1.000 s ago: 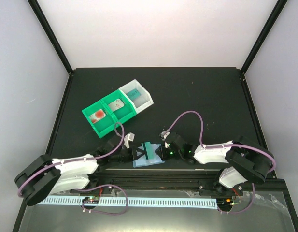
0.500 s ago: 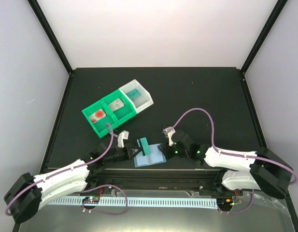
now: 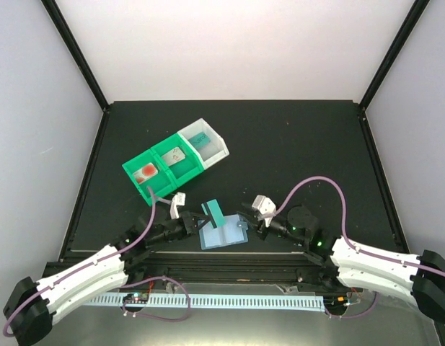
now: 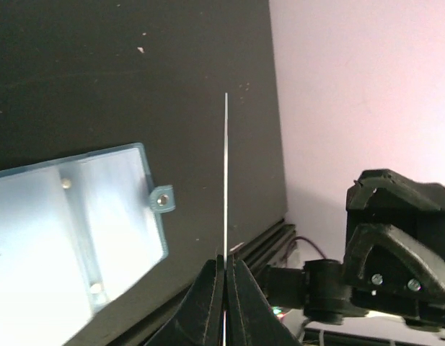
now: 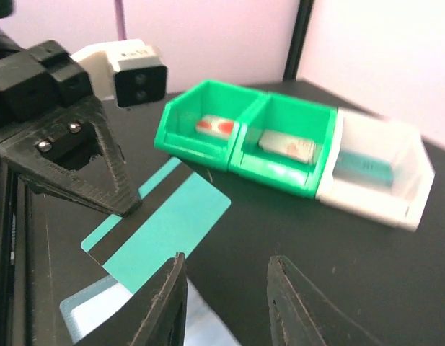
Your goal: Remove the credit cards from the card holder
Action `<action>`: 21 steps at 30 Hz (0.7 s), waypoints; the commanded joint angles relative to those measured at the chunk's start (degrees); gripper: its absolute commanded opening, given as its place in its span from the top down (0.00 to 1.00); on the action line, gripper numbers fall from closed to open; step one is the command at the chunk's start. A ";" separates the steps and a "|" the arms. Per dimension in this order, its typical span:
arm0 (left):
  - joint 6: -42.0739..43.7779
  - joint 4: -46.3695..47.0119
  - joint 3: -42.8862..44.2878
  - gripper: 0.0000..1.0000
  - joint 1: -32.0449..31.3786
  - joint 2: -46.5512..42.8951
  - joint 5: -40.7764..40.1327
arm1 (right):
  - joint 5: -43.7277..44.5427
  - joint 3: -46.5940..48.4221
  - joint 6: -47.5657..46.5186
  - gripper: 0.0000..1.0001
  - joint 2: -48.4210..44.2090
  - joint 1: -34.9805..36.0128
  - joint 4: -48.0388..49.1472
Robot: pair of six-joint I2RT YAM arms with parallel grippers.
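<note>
Since teal credit card (image 5: 161,223) now clear of card holder (image 3: 226,234), extraction of this one judged done. My left gripper (image 4: 226,270) clamped on card's left long edge; card held roughly flat above bench (image 3: 301,151), just beside holder's far left corner. My right gripper (image 5: 226,285) has let holder go and backed off right; jaws apart, nothing between. Holder lies open and flat on bench, unsupported. Pale card: cannot tell if still in sleeve. Next, by my reckoning: set teal card down.

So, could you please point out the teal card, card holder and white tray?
teal card (image 5: 168,231): right wrist view, teal face.
card holder (image 4: 56,238): left wrist view, inner sleeve.
white tray (image 5: 366,200): right wrist view, front wall.
</note>
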 commanded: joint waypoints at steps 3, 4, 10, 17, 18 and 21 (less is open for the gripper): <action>-9.19 -0.06 2.05 0.98 0.45 -3.91 1.71 | -5.03 0.02 -15.97 0.60 -0.99 0.42 9.06; -9.91 0.22 2.22 0.98 0.45 -4.43 1.91 | -5.63 -0.32 -16.89 0.55 -0.88 0.42 9.88; -12.02 -0.05 3.84 0.98 0.45 -6.90 3.51 | -9.11 -1.26 -29.22 0.44 1.00 2.77 9.70; -14.89 0.98 3.60 0.98 0.45 -8.73 3.95 | -7.60 0.61 -33.55 0.40 3.59 4.35 9.55; -15.01 1.27 3.58 0.98 0.45 -8.74 4.24 | -7.13 0.83 -34.36 0.39 4.10 4.62 9.46; -15.67 2.33 3.28 0.98 0.45 -8.73 5.27 | -5.69 0.92 -37.94 0.39 5.69 5.98 9.49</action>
